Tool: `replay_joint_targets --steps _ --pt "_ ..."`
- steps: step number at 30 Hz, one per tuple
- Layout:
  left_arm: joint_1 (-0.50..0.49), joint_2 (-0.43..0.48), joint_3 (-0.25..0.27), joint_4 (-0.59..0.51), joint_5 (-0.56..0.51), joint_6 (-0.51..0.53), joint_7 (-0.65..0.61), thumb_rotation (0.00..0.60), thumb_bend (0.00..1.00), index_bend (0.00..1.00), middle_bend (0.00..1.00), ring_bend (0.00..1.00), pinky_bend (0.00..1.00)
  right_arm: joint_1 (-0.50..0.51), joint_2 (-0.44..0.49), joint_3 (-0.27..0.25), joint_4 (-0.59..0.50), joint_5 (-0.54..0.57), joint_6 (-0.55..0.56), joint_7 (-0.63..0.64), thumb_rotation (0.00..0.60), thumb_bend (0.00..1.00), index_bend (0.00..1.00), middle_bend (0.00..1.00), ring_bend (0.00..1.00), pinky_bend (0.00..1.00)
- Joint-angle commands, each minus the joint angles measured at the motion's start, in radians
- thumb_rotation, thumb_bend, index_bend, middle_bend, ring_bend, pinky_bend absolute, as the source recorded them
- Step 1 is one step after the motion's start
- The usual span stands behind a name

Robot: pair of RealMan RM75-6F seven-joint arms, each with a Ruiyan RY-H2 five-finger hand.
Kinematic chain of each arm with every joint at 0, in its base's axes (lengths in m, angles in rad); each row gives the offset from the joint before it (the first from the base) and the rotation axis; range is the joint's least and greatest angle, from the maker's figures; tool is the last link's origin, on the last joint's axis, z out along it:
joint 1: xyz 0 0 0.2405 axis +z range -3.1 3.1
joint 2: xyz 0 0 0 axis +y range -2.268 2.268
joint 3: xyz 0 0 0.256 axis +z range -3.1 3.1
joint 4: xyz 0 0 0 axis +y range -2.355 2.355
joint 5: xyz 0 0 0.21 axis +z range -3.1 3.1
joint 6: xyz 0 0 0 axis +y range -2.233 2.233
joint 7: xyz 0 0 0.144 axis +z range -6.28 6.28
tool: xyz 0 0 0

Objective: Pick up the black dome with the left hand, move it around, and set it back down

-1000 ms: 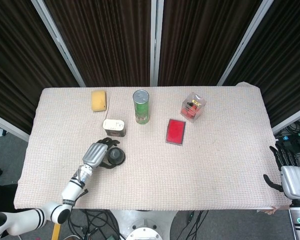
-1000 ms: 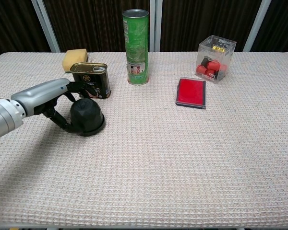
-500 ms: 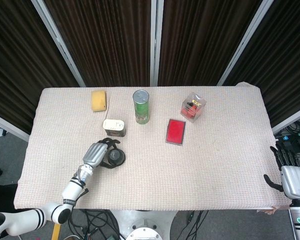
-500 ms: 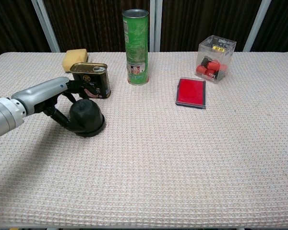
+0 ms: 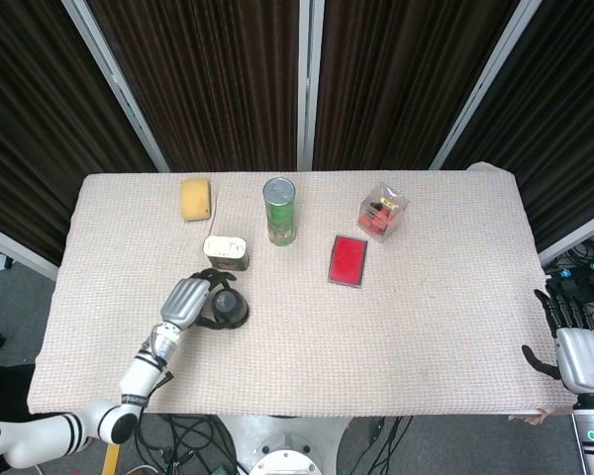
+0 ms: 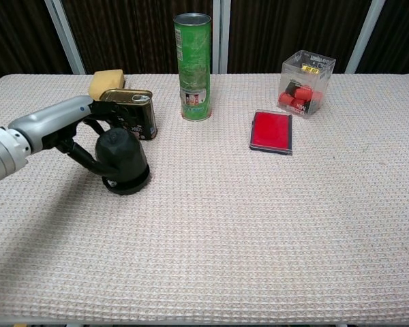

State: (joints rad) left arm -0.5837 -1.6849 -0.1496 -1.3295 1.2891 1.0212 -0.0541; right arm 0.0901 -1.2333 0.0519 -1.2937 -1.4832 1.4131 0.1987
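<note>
We are looking down on a table [image 5: 436,327] under a pale woven cloth, and we are describing it from the largest thing to the smallest, with clock directions taken from the head view. The left hand [image 5: 186,302] is reaching in from 7 o'clock, its dark fingers [image 6: 82,153] wrapping around the black dome [image 6: 123,160] and gripping it. The dome is sitting at the hand's 3 o'clock side, left of the table's centre; in the chest view it is tilting slightly, and we cannot tell whether its base is touching the cloth. The right hand [image 5: 574,351] is hanging off the table's edge at 4 o'clock, fingers apart and holding nothing. A green can [image 6: 193,65] is standing upright at 12 o'clock. A clear box [image 6: 305,73] of red pieces is sitting at 1 o'clock, with a flat red case [image 6: 271,131] near it. A small tin [image 6: 133,112] is sitting just beyond the dome, and a yellow sponge [image 6: 105,82] is lying at 11 o'clock.
</note>
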Motion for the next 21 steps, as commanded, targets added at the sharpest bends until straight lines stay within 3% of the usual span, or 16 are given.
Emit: replay_joint_targets --steps 1,12,21 --pt "0.004 0.019 -0.009 -0.018 -0.003 0.009 0.006 0.6 0.14 0.26 0.4 0.21 0.28 0.0 -0.001 -0.001 0.001 0.0 0.0 0.0 0.6 0.18 0.0 0.0 0.0 0.0" --pt "0.037 0.098 -0.017 -0.057 -0.049 0.039 0.057 0.6 0.19 0.26 0.4 0.21 0.28 -0.001 0.002 0.0 -0.008 -0.002 0.003 -0.005 0.6 0.18 0.0 0.0 0.0 0.0" --pt "0.037 0.083 -0.048 0.044 -0.096 0.029 0.034 0.6 0.2 0.26 0.4 0.21 0.28 0.003 -0.002 -0.003 -0.011 -0.003 -0.004 -0.019 0.6 0.18 0.0 0.0 0.0 0.0"
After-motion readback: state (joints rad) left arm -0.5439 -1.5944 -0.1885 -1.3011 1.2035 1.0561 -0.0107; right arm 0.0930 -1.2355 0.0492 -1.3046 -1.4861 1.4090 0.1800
